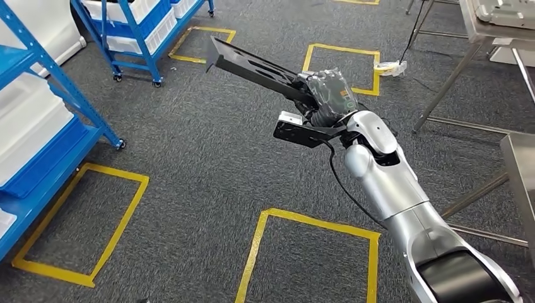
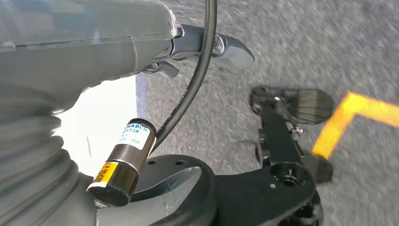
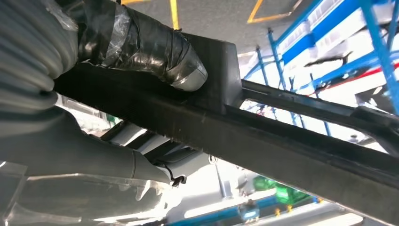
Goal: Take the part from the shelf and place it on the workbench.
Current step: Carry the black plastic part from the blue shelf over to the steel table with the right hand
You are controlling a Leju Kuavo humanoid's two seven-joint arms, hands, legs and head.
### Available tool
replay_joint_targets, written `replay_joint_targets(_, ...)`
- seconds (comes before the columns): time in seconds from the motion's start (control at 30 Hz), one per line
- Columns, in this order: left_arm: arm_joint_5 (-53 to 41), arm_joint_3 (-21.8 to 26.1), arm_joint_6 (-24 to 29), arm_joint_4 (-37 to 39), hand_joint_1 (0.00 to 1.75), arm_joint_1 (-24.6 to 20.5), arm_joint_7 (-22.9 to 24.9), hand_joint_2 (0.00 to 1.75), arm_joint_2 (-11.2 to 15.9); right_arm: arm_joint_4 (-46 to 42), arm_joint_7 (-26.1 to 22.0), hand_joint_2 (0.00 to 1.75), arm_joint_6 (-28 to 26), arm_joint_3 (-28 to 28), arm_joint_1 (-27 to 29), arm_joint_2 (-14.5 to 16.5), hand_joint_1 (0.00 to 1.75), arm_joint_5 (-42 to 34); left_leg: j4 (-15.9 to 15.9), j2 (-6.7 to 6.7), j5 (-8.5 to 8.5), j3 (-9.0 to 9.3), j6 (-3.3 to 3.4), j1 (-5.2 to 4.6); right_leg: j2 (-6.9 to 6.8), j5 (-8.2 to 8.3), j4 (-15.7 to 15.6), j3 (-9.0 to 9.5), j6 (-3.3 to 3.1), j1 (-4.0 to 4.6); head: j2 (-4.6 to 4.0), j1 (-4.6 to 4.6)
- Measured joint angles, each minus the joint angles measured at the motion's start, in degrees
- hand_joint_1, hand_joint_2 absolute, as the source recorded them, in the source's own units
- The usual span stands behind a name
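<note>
The part (image 1: 252, 66), a long black slotted bracket, is off the shelf and in our right hand (image 1: 327, 95), held out over the grey carpet mid-scene and cantilevered up and to the far left. The right wrist view shows the taped fingers (image 3: 155, 52) wrapped over 1 end of the part (image 3: 263, 136) with the thumb (image 3: 84, 155) under it, so the hand is clamped on the part, but only at 1 end. Main risk as we see it: with all that length sticking out past the grip, the part could rotate or creep in the fingers if we swing fast. The far tip also leads the arm, so it may clip the blue shelf (image 1: 135, 31) at far left, or a steel leg (image 1: 445, 88) of the bench at far right, before the hand gets there. The workbench (image 1: 518, 164) edge is at the right, near our arm; a tilted set-down could land the tip first and lever the part loose. The left hand (image 2: 207, 44) hangs over the floor in its own wrist view; it is open.
</note>
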Motion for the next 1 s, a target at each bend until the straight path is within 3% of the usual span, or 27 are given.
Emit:
replay_joint_targets(0.07, -0.07, -0.01, 0.03, 0.0, 0.0, 0.21, 0.07, 1.75, 0.01, 0.1, 0.01, 1.75, -0.03, 0.27, -0.02, 0.15, 1.75, 0.05, 7.5, -1.56, -3.01, -3.58, 0.18, -0.18, 1.21, 0.12, 0.06, -0.18, -0.58, 0.37, 0.0, -0.01)
replay_joint_targets(0.1, -0.09, 0.0, 0.05, 0.0, 0.0, 0.29, 0.1, 1.75, 0.01, 0.19, 0.02, 1.75, -0.03, 0.47, 0.01, 0.19, 1.75, 0.07, 9.59, -1.79, -3.27, -4.67, 0.31, -0.27, 1.95, 0.17, 0.15, -0.26, -0.69, 0.59, 0.0, 0.0)
replay_joint_targets(0.13, -0.11, 0.01, 0.06, 0.0, 0.0, 0.33, 0.12, 1.75, 0.01, 0.25, 0.03, 1.75, -0.04, 0.63, 0.03, 0.19, 1.75, 0.09, 9.65, -1.92, -2.46, -4.83, 0.5, -0.34, 2.72, 0.2, 0.28, -0.34, -0.74, 0.78, 0.0, 0.01)
replay_joint_targets(0.17, -0.11, 0.01, 0.07, 0.0, 0.0, 0.34, 0.12, 1.75, 0.01, 0.29, 0.05, 1.75, -0.09, 0.77, 0.03, 0.19, 1.75, 0.16, 7.46, -2.22, -0.69, -3.89, 0.78, -0.41, 3.48, 0.21, 0.44, -0.39, -0.76, 0.91, 0.0, 0.01)
replay_joint_targets(0.23, -0.04, 0.01, 0.16, 0.0, 0.0, 0.42, 0.18, 1.75, 0.18, 0.33, 0.35, 1.75, -0.4, 0.97, 0.02, 0.34, 1.75, 0.74, -0.04, -4.75, 2.98, -0.49, 1.53, -0.48, 4.92, 0.23, 0.76, -0.55, -0.7, 1.0, 0.0, 0.03)
replay_joint_targets(0.3, 0.11, 0.03, 0.26, 0.0, 0.0, 0.65, 0.34, 1.75, 0.51, 0.39, 1.16, 1.75, -1.18, 1.4, 0.06, 0.88, 1.75, 2.14, -4.89, -7.01, 4.11, 1.75, 1.93, -0.52, 6.28, 0.46, 0.98, -1.04, -0.32, 0.8, 0.0, 0.03)
replay_joint_targets(0.37, 0.39, 0.21, 0.3, 0.0, 0.0, 0.86, 0.56, 1.75, 0.87, 0.5, 2.25, 1.75, -2.13, 2.14, 0.35, 1.5, 1.75, 3.8, -5.91, -6.37, 4.1, 2.34, 2.06, -0.71, 7.84, 1.01, 0.68, -1.49, 0.5, 0.41, 0.0, -0.01)
replay_joint_targets(0.4, 0.52, 0.34, 0.36, 0.0, 0.0, 0.9, 0.65, 1.75, 1.04, 0.57, 2.75, 1.75, -2.56, 2.47, 0.59, 1.65, 1.75, 4.49, -6.39, -5.54, 4.43, 2.59, 2.27, -0.67, 7.81, 1.09, 0.74, -1.67, 0.82, 0.34, 0.0, -0.01)
replay_joint_targets(0.43, 0.63, 0.51, 0.45, 0.0, 0.0, 0.95, 0.75, 1.75, 1.16, 0.67, 3.21, 1.75, -2.99, 2.79, 0.82, 1.79, 1.75, 5.11, -7.04, -4.74, 4.83, 2.88, 2.59, -0.6, 6.79, 0.62, 1.43, -2.09, 1.09, 0.39, 0.0, 0.07)
replay_joint_targets(0.47, 0.69, 0.68, 0.59, 0.0, 0.0, 1.05, 0.85, 1.75, 1.24, 0.8, 3.65, 1.75, -3.44, 3.09, 0.96, 1.91, 1.75, 5.61, -7.65, -3.94, 5.22, 3.13, 2.85, -0.49, 5.05, -0.46, 3.12, -2.94, 1.31, 0.47, 0.0, 0.18)
replay_joint_targets(0.53, 0.71, 0.97, 0.85, 0.0, 0.0, 1.39, 1.01, 1.75, 1.3, 1.13, 4.21, 1.75, -4.28, 3.7, 1.24, 2.19, 1.75, 6.34, -8.21, -2.41, 5.53, 3.31, 3.17, -0.45, 1.27, -3.96, 9.39, -5.9, 1.75, 0.3, 0.0, 0.36)
replay_joint_targets(0.6, 0.7, 1.2, 0.97, 0.0, 0.0, 1.71, 1.09, 1.75, 1.34, 1.52, 4.43, 1.75, -4.69, 4.22, 1.82, 2.44, 1.75, 6.75, -8.17, -0.76, 5.44, 3.29, 3.07, -0.45, 0.03, -5.89, 14.8, -8.42, 2.38, -0.33, 0.0, 0.38)
replay_joint_targets(0.63, 0.7, 1.27, 0.99, 0.0, 0.0, 1.78, 1.12, 1.75, 1.36, 1.72, 4.47, 1.75, -4.72, 4.38, 2.14, 2.48, 1.75, 6.86, -8.13, 0.02, 5.35, 3.31, 2.95, -0.41, -0.24, -5.43, 14.98, -8.41, 2.68, -0.67, 0.0, 0.38)
replay_joint_targets(0.67, 0.7, 1.33, 1.0, 0.0, 0.0, 1.81, 1.13, 1.75, 1.36, 1.92, 4.53, 1.75, -4.73, 4.54, 2.38, 2.51, 1.75, 6.92, -8.06, 0.73, 5.23, 3.33, 2.76, -0.34, -0.56, -4.08, 13.05, -7.31, 2.94, -0.97, 0.0, 0.39)
replay_joint_targets(0.73, 0.7, 1.37, 1.01, 0.0, 0.0, 1.83, 1.13, 1.75, 1.43, 2.25, 4.63, 1.75, -4.74, 4.74, 2.54, 2.56, 1.75, 6.97, -7.73, 1.97, 4.79, 3.43, 2.06, -0.27, -2.56, -0.94, 5.59, -3.17, 3.37, -1.08, 0.0, 0.4)
replay_joint_targets(0.8, 0.7, 1.39, 1.01, 0.0, 0.0, 1.84, 1.13, 1.75, 1.54, 2.43, 4.66, 1.75, -4.78, 4.85, 2.54, 2.71, 1.75, 6.99, -7.32, 3.04, 4.29, 3.55, 1.15, -0.42, -4.02, 0.13, 1.01, -0.82, 3.46, -0.66, 0.0, 0.35)
replay_joint_targets(0.83, 0.7, 1.39, 1.01, 0.0, 0.0, 1.81, 1.13, 1.75, 1.59, 2.49, 4.67, 1.75, -4.8, 4.88, 2.55, 2.79, 1.75, 6.99, -7.28, 3.55, 4.15, 3.66, 0.72, -0.48, -3.97, -0.12, 0.82, -0.84, 3.37, -0.36, 0.0, 0.33)
replay_joint_targets(0.9, 0.7, 1.39, 0.99, 0.0, 0.0, 1.63, 1.13, 1.75, 1.52, 2.55, 4.69, 1.75, -4.86, 4.93, 2.52, 2.9, 1.75, 7.01, -7.31, 4.3, 3.81, 3.96, -0.01, -0.19, -2.46, -0.07, 0.67, -0.91, 2.81, -0.3, 0.0, 0.31)
replay_joint_targets(0.93, 0.71, 1.39, 1.0, 0.0, 0.0, 1.6, 1.13, 1.75, 1.5, 2.56, 4.7, 1.75, -4.89, 4.95, 2.42, 2.94, 1.75, 7.01, -6.75, 3.68, 3.17, 3.85, -0.23, 0.0, -1.81, 0.0, 0.54, -0.83, 2.41, -0.33, 0.0, 0.32)
replay_joint_targets(1.0, 0.71, 1.39, 0.97, 0.0, 0.0, 1.72, 1.15, 1.75, 1.46, 2.58, 4.72, 1.75, -4.91, 5.0, 2.22, 3.22, 1.75, 7.05, -2.24, 0.95, 0.23, 1.92, -0.22, 0.16, -0.51, 0.18, 0.24, -0.65, 1.57, -0.3, 0.0, 0.3)
